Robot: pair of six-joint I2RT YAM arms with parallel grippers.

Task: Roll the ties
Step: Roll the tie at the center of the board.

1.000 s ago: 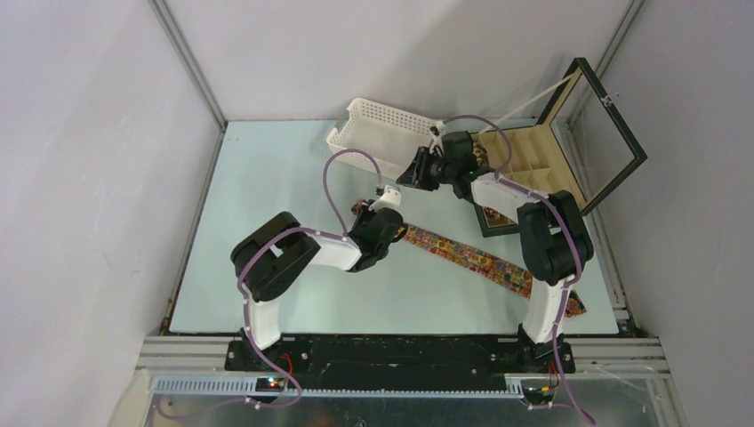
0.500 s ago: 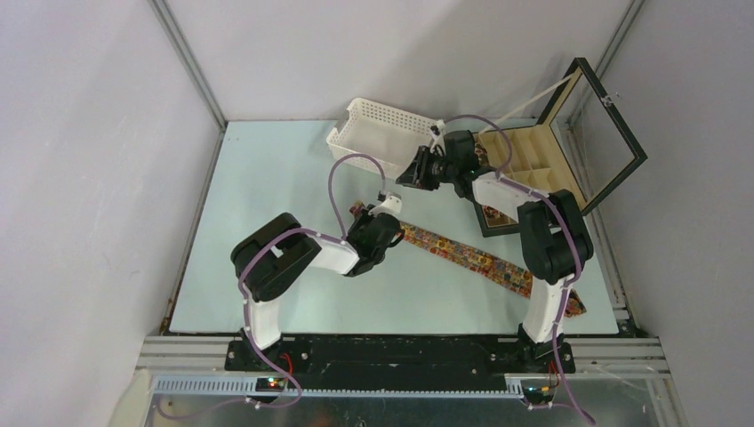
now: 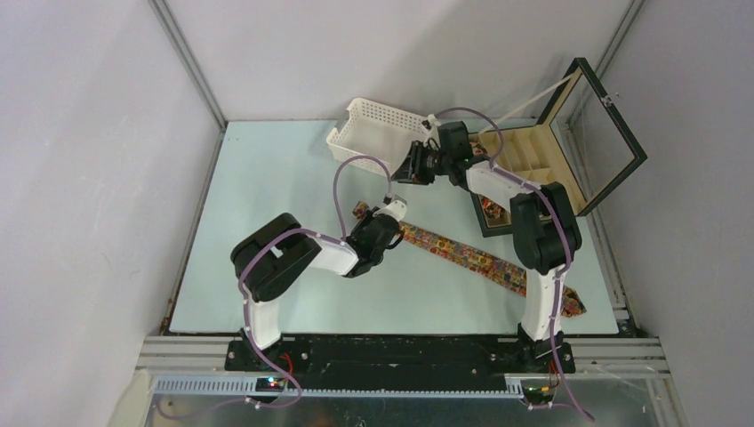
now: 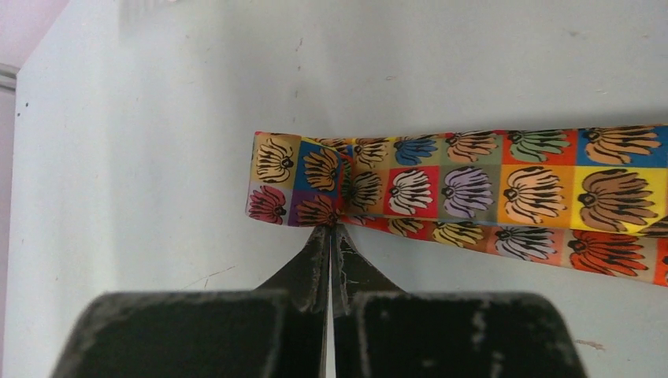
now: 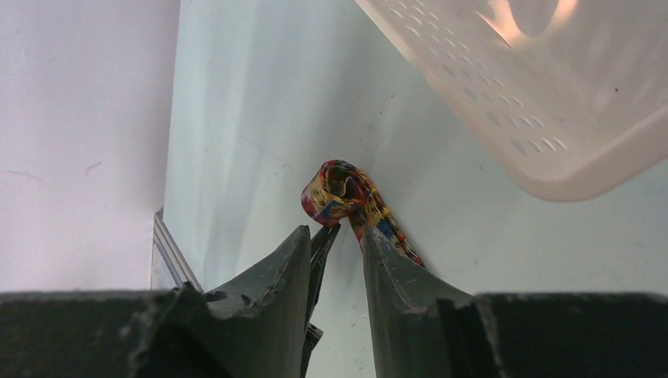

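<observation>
Necktie (image 3: 462, 256) in bright flower squares stretches diagonally across the pale table (image 3: 267, 178), from mid-table to the near right edge. At the back stand the open black compartmented box (image 3: 547, 169) and the smaller white perforated basket (image 3: 378, 120). The left gripper (image 4: 331, 236) has its fingers pressed together, tips meeting the folded end's edge. The right gripper (image 5: 336, 234) hangs beside the basket, fingers partly apart, empty.

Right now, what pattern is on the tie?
The tie shows bright coloured squares, each holding a striped flower; clearest in the left wrist view.
</observation>
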